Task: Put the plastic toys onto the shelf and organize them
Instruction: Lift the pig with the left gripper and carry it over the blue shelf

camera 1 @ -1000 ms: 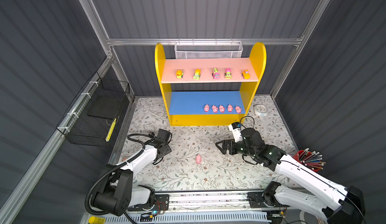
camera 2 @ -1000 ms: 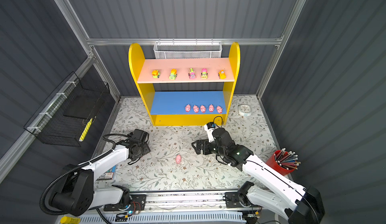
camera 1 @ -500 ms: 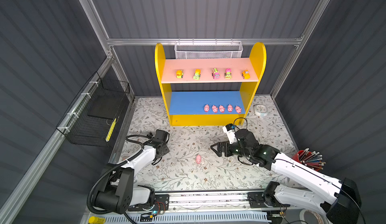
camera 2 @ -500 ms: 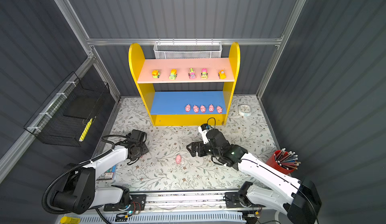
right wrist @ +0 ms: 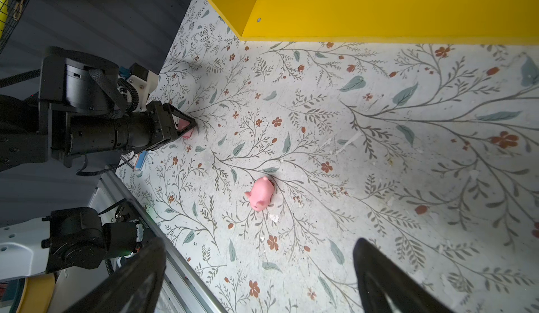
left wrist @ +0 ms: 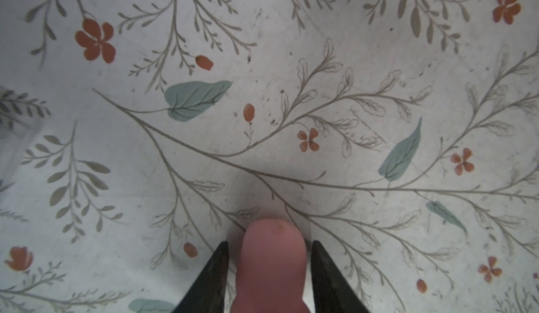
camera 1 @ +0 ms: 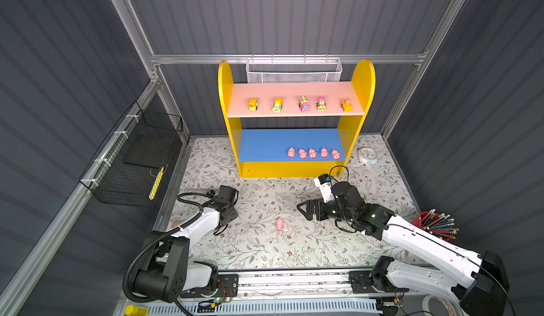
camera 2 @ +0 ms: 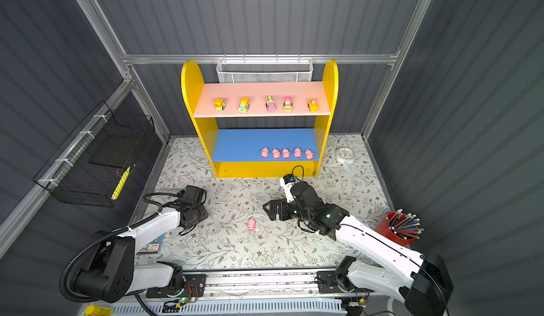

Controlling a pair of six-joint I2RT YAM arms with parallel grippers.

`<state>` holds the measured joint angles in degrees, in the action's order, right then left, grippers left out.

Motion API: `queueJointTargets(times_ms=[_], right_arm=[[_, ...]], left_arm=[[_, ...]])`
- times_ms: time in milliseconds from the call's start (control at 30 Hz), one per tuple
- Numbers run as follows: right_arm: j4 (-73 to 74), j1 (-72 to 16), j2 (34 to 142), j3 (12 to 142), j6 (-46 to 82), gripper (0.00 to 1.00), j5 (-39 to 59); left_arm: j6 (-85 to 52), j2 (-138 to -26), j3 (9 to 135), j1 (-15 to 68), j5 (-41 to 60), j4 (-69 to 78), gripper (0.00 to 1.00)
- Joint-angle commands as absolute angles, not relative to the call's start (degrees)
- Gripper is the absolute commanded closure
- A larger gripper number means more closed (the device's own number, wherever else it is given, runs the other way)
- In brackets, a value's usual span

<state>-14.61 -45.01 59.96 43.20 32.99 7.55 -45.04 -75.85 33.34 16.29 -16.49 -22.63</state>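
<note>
Since five cars (camera 1: 303, 104) already line the shelf's (camera 1: 235, 143) pink board (camera 1: 294, 92) and five pigs (camera 1: 312, 153) sit in a row on its blue board (camera 1: 265, 143), we reckon we're down to the last two pigs. Our left hand (left wrist: 269, 242) is low on the tabletop (camera 1: 259, 249), out in front of the shelf's left end. Its fingers are narrowing to a pinch on a pig (left wrist: 274, 267). It doesn't look gripped yet, though the contact's hard to confirm. Next we'd guess lift it and set it beside the row. Our right hand (right wrist: 259, 243) is spread wide and holds nothing, hovering near the loose pig (camera 1: 279, 224), which lies in front of the shelf, well apart from it.
</note>
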Motion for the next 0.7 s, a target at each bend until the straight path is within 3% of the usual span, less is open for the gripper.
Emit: queueJointTargets(times_ms=[0,133,300,667], right_arm=[[-14.79,-45.18,60.64,45.22,32.56,0.01,6.68],[-14.94,-45.2,60.9,45.26,32.49,0.01,6.5],[-14.95,-45.23,60.67,44.85,32.68,0.01,6.46],[-16.33,-45.18,57.45,43.99,32.82,0.01,3.84]], left_arm=[[-44.35,-75.72,32.35,16.25,-16.76,-23.27,0.58],[-44.81,-74.05,31.57,16.94,-17.47,-23.68,0.64],[-44.77,-72.37,31.83,18.14,-19.01,-25.58,0.79],[-42.89,-70.1,40.11,26.05,-22.15,-31.98,0.8]])
